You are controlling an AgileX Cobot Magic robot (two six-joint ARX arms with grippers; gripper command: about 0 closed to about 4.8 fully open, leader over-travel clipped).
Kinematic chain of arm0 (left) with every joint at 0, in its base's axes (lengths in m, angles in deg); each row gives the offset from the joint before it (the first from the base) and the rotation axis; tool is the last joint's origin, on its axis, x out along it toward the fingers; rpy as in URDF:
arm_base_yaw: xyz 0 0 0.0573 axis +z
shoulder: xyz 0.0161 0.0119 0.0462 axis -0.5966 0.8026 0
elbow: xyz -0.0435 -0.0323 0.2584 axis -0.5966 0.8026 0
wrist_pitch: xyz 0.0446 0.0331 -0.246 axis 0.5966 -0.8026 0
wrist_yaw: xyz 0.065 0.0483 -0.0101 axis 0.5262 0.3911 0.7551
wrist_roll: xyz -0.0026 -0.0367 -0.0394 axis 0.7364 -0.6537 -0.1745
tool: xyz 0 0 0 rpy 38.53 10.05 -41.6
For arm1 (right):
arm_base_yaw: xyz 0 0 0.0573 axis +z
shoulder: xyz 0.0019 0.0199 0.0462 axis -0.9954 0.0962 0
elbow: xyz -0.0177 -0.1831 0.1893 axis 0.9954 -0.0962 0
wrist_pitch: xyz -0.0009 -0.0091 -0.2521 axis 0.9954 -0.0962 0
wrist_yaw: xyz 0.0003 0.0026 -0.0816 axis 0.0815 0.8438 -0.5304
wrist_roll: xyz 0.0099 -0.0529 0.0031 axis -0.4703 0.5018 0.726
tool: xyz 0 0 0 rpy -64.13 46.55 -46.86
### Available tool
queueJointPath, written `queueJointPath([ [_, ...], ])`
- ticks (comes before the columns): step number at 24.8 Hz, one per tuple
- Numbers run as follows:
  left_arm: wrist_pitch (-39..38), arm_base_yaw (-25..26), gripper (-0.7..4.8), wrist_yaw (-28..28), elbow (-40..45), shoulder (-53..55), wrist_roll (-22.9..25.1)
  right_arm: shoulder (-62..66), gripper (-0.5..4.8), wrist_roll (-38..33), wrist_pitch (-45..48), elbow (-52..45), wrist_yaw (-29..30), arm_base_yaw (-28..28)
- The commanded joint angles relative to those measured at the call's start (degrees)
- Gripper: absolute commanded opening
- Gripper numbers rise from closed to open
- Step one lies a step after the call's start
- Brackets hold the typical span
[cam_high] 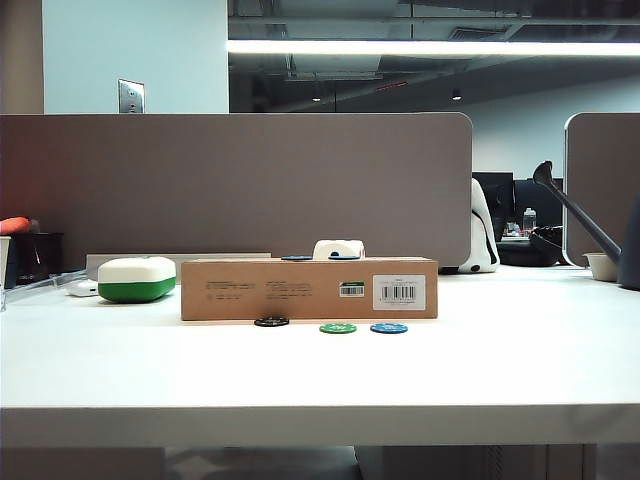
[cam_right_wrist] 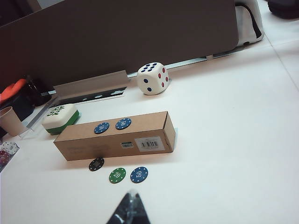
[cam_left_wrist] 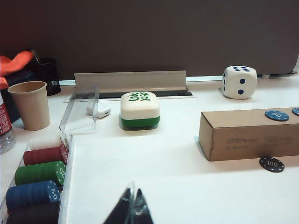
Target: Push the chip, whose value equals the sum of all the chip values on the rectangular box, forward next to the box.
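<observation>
The chip [cam_right_wrist: 96,164] marked 100 lies just beside the box [cam_right_wrist: 114,140] on the tabletop [cam_right_wrist: 224,140], so the push looks done. Both tools, left [cam_left_wrist: 132,211] and right [cam_right_wrist: 130,210], hang back clenched; retreat remains.

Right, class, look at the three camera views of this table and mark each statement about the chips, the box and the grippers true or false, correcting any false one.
1. Two blue chips lie on top of the rectangular box. True.
2. The black chip reads 100. True; the left wrist view shows it.
3. The green chip sits on the box. False: it lies on the table in front of the box, between the black chip and a blue chip.
4. The right gripper is touching the black chip. False: it hangs short of the chip row, touching nothing.
5. The left gripper holds a chip. False: its tips are together with nothing between them.
</observation>
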Motion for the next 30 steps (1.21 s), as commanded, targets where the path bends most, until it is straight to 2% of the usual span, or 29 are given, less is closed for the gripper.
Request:
queueJointPath([
  [1,0.7,0.0,-0.05,-0.2,-0.2,0.0,0.2,-3.7,-0.05,0.1,0.7,-0.6,-0.2,-2.5],
  [3,0.7,0.0,-0.05,-0.2,-0.2,0.0,0.2,-7.8,-0.05,0.1,0.7,-1.4,-0.2,-5.9],
  [5,0.6,0.0,-0.05,-0.2,-0.2,0.0,0.2,-10.5,-0.05,1.1,1.5,-2.3,-1.2,-12.4],
  [10,-0.5,0.1,-0.05,-0.1,-0.2,0.0,0.2,-9.9,-0.05,4.6,2.8,-4.3,-0.3,-18.5],
  [18,-0.9,0.1,-0.05,-0.2,-0.2,0.0,0.2,-10.7,-0.05,11.2,11.6,-17.1,2.0,-20.9],
  [26,-1.0,0.1,-0.05,-0.2,-0.2,0.0,0.2,-10.7,-0.05,13.7,20.0,-26.1,9.7,-24.1],
  [27,-1.0,0.1,-0.05,-0.2,-0.2,0.0,0.2,-10.7,-0.05,13.9,20.1,-26.9,12.2,-25.9],
  [30,-0.9,0.1,-0.05,-0.2,-0.2,0.0,0.2,-10.7,-0.05,16.9,19.8,-26.9,14.3,-27.5],
])
